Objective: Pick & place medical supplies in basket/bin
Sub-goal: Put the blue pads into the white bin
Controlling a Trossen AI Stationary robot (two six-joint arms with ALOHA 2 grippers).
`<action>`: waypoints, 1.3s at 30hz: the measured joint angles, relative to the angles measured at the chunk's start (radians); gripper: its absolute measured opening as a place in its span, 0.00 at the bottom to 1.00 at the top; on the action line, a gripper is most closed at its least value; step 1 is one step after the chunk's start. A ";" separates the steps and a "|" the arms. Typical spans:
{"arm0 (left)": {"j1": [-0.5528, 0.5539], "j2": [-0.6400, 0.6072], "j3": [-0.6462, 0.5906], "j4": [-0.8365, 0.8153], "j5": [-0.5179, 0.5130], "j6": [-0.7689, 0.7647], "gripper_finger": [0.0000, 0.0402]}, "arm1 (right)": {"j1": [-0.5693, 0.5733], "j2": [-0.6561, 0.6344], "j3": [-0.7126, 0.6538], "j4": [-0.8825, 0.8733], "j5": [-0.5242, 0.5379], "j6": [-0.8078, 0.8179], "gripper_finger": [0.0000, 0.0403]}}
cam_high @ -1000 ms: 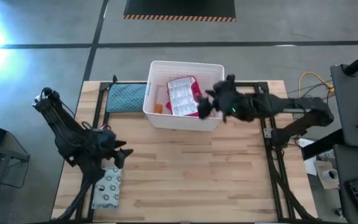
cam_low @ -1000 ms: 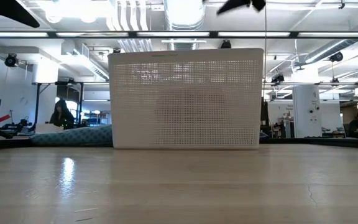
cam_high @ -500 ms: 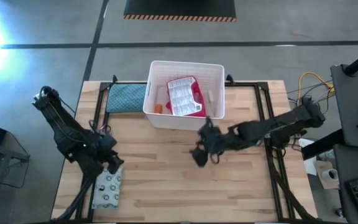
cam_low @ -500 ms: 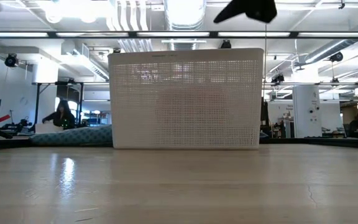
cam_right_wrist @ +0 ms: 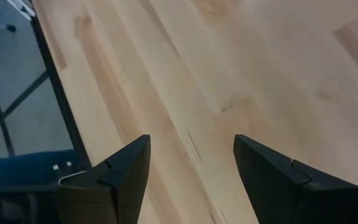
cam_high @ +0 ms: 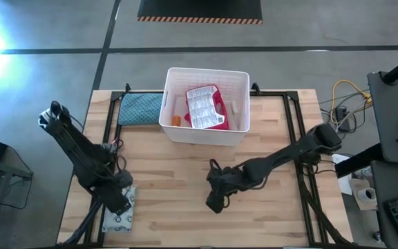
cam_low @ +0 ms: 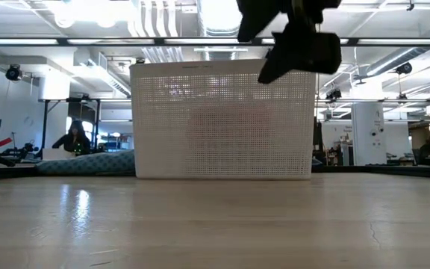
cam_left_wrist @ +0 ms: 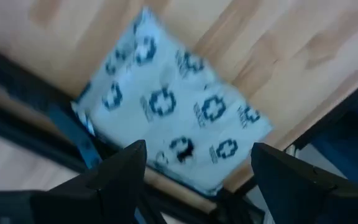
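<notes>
Table [cam_high: 185, 180] fills the middle of the high view, and the bin [cam_high: 202, 135] sits at its upper centre with the red-edged case [cam_high: 204, 107] lying inside, a blue pad [cam_high: 141, 108] just left of it. Left end effector [cam_high: 119, 200] hangs at the lower left over the pouch [cam_high: 119, 214], fingers [cam_left_wrist: 120, 168] spread wide with nothing between them. Right end effector [cam_high: 215, 200] is over bare wood at lower centre, likewise open and empty.

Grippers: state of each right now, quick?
Left gripper: open, empty, over the grey-white patterned pouch.
Right gripper: open, empty, over bare table.
</notes>
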 joint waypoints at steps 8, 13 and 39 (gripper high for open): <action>-0.007 0.152 -0.004 0.000 0.124 -0.019 0.67 | -0.002 0.051 0.002 0.077 -0.033 0.000 0.55; -0.007 0.272 -0.007 0.019 0.131 0.008 0.67 | -0.002 0.051 0.002 0.089 -0.029 0.000 0.55; 0.059 0.293 -0.015 0.323 -0.357 0.108 0.67 | 0.005 0.050 0.006 0.100 -0.026 0.060 0.55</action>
